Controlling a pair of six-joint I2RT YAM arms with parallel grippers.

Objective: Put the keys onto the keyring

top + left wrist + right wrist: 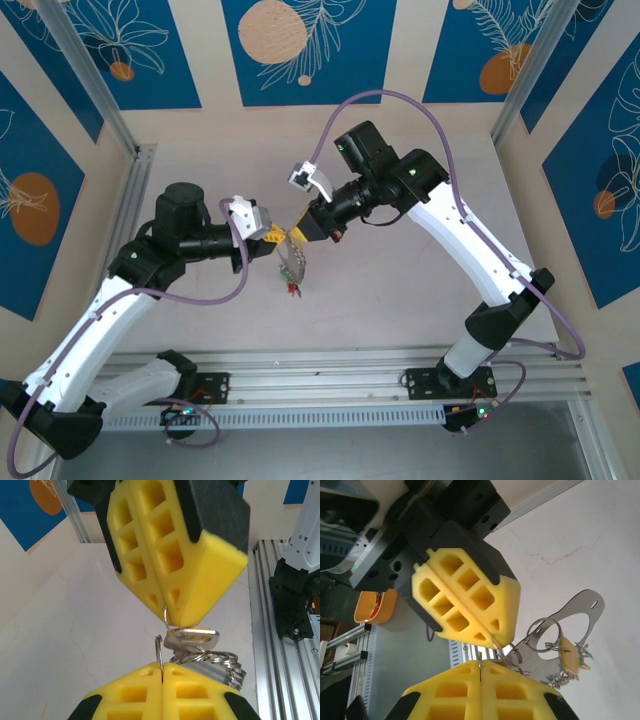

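Both grippers meet tip to tip above the middle of the table. My left gripper [275, 240] [162, 669] is shut on the keyring [159, 652], a thin grey wire hoop standing upright out of its pads. My right gripper [297, 233] [480, 664] is shut on the thin loop of the keys [197, 637]; one silver key lies flat just under its tip. A cluster of small rings [222, 664] hangs behind. In the top view the bunch with green and red bits [291, 270] dangles under both tips. In the right wrist view a flat metal plate [582, 611] and a yellow tag [568, 656] hang there.
The pale table [400, 300] lies below the hanging bunch. An aluminium rail [330, 378] runs along the near edge by the arm bases. Metal frame posts [85, 75] stand at the back corners. An orange object [372, 607] sits beyond the left arm.
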